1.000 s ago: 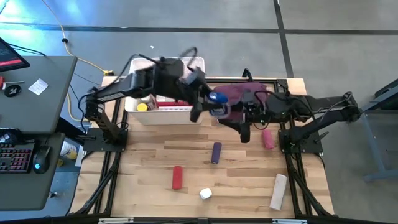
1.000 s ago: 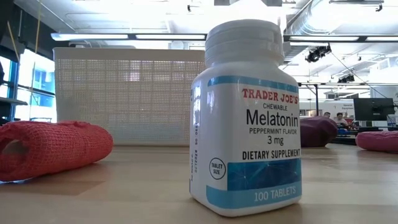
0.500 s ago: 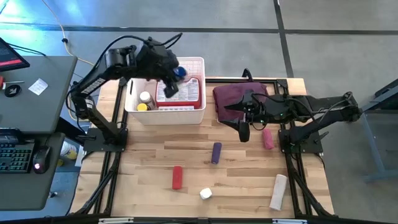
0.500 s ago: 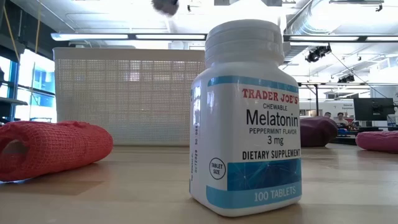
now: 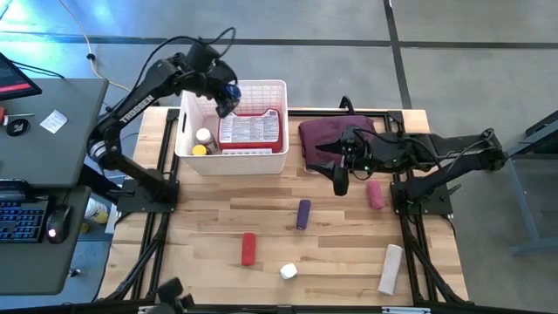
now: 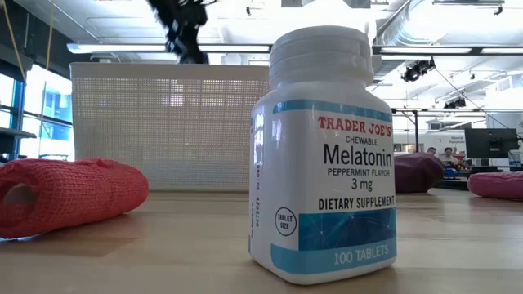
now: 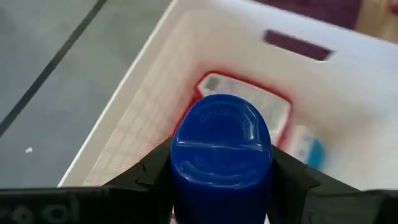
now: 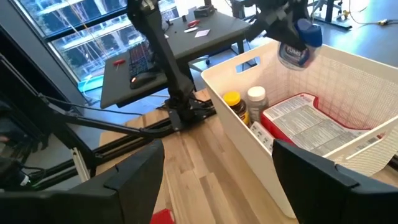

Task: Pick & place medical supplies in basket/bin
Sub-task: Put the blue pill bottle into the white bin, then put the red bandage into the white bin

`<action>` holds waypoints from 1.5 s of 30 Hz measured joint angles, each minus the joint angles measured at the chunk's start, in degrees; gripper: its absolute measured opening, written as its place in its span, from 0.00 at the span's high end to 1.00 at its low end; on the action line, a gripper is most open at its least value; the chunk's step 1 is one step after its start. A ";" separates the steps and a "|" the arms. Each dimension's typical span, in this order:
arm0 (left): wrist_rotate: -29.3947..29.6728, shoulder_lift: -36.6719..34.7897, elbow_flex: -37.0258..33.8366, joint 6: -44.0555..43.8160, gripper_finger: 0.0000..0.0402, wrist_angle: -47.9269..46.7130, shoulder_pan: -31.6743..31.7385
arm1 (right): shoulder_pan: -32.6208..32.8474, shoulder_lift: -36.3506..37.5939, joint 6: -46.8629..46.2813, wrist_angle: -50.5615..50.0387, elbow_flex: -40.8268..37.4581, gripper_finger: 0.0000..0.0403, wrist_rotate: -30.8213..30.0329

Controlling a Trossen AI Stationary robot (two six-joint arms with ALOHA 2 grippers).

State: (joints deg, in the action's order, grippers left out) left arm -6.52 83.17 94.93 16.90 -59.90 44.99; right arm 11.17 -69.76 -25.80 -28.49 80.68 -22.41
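Note:
My left gripper is shut on a blue-capped bottle and hangs over the far left part of the white lattice basket. The basket holds the red first-aid case and two small bottles. My right gripper is open, high over the table beside the maroon cloth. Purple, red, pink and white cylinders lie on their sides on the wood. A small white melatonin bottle stands upright near the table's near edge. My left gripper pinches the blue-capped bottle between its two fingers, one on each side just under the cap. The fingers come from above, pointing down. The bottle is lifted clear over the basket, cap up and a little tilted.
The maroon cloth lies on the table's far right part next to the basket. A desk with keyboard and mouse stands off the table's left side. Bare wood lies between the basket and the scattered cylinders. Arm bases stand at both table sides.
My left gripper has carried the blue-capped bottle down and toward the table's far left, from beside the basket's right end to above the basket's far left part, staying shut on it. My right arm has kept still.

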 joint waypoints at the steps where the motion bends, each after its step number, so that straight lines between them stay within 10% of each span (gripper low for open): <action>1: -1.37 -1.33 -3.20 0.38 0.48 2.89 1.54 | 0.01 0.02 -0.40 0.00 0.00 0.29 0.02; 7: -7.68 -6.66 -19.52 2.35 0.48 15.91 9.27 | 0.01 0.02 -1.43 -0.02 0.00 0.29 -0.09; 15: 3.81 -6.92 -30.74 0.99 0.48 16.99 12.64 | 0.01 0.02 -1.43 -0.04 0.00 0.29 -2.67; 45: 9.73 -6.11 -45.72 0.35 0.31 32.31 11.63 | -0.32 0.02 -2.75 -0.47 0.00 0.29 -5.08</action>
State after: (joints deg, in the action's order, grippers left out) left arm 3.21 77.06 49.21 17.25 -27.59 56.62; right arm 10.85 -69.73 -28.55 -28.96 80.68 -27.49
